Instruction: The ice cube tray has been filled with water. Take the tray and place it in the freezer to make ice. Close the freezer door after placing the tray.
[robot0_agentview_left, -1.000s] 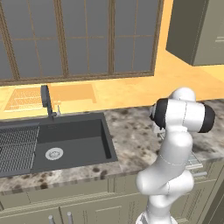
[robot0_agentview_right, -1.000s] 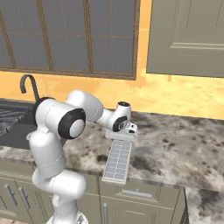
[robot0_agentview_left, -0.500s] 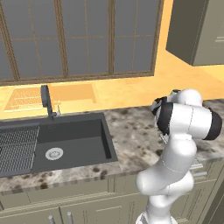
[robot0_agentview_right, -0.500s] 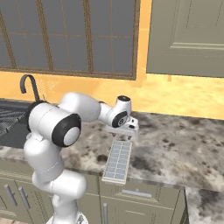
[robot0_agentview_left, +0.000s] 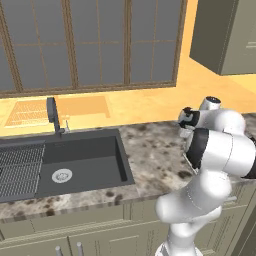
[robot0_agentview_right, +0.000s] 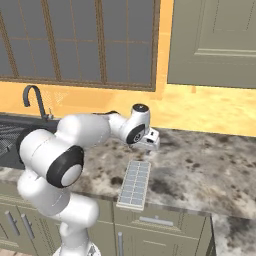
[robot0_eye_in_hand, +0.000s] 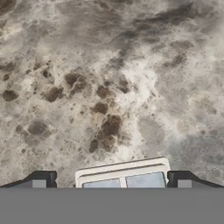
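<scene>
The ice cube tray (robot0_agentview_right: 134, 184) lies flat on the speckled stone counter (robot0_agentview_right: 200, 170), lengthwise, with its near end at the counter's front edge. Its small square cells hold pale blue water (robot0_agentview_right: 137, 175). My gripper (robot0_agentview_right: 151, 148) hangs open just above the counter, past the tray's far end. In the hand view the tray's end (robot0_eye_in_hand: 122, 171) shows at the bottom between my wide-spread fingertips (robot0_eye_in_hand: 178, 178), with water (robot0_eye_in_hand: 144, 180) in its cells and nothing gripped. In the left base view my gripper (robot0_agentview_left: 186, 121) sits behind the arm's big joint and the tray is hidden. The freezer and its door are out of view.
A dark sink (robot0_agentview_left: 75, 165) with a faucet (robot0_agentview_left: 52, 115) and a ribbed rack (robot0_agentview_left: 20, 170) lies to the left. Beige wall cabinets (robot0_agentview_right: 215, 40) hang above the counter's right part, windows (robot0_agentview_right: 75, 40) behind. Base cabinet doors (robot0_agentview_right: 160, 225) run below the counter edge.
The arm's elbow has swung round and lower, and the hand has shifted slightly back over the tray's far end. The tray has not moved. The fingers stay wide apart.
</scene>
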